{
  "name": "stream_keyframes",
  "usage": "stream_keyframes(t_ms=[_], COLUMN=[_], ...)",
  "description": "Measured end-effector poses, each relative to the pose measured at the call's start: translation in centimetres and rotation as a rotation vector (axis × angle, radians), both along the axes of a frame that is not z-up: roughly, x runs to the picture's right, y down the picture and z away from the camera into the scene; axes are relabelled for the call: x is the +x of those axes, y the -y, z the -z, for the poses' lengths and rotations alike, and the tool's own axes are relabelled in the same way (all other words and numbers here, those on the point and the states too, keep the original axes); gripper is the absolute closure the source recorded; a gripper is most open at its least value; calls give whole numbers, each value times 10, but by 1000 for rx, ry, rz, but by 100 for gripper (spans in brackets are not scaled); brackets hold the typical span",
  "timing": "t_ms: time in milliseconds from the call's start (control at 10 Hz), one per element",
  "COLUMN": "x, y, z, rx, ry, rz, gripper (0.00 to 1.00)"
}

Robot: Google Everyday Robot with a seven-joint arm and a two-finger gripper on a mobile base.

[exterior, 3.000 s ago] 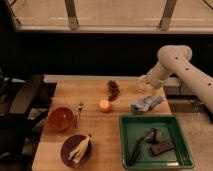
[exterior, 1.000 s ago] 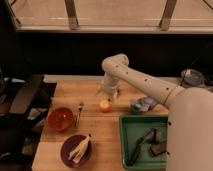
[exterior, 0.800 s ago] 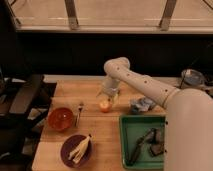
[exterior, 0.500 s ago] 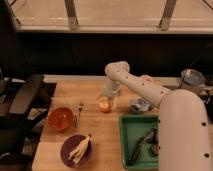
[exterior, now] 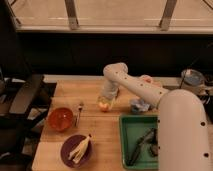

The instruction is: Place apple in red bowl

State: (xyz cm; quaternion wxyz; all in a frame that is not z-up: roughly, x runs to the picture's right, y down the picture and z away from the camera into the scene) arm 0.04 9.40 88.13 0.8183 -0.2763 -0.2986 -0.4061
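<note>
The apple [exterior: 103,106] is a small yellow-orange fruit on the wooden table [exterior: 100,132], near its middle. My gripper [exterior: 106,98] hangs from the white arm right above the apple, down at its top and partly covering it. The red bowl [exterior: 60,119] is a glossy orange-red bowl at the table's left, a short way left of the apple and slightly nearer, and nothing shows inside it.
A fork [exterior: 79,113] lies between bowl and apple. A purple plate [exterior: 68,150] with a banana peel [exterior: 80,148] sits front left. A green tray [exterior: 126,142] with dark tools is front right. A blue cloth [exterior: 140,105] lies right of the apple. The arm's large white body [exterior: 182,132] fills the right side.
The arm swung from the right side over to the apple and the gripper came down onto it. The apple has stayed in place on the table.
</note>
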Motion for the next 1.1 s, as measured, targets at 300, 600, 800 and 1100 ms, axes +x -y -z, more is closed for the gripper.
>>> stream_keyframes(t_ms=[300,600,800,1100], x=[-4,-47,-88,-161], y=[26,39,38,29], z=[37,73,89,110], rx=[67,136,156,155], ry=[30,139,226,381], rz=[-17,27,65,128], gripper=[99,100,100,100])
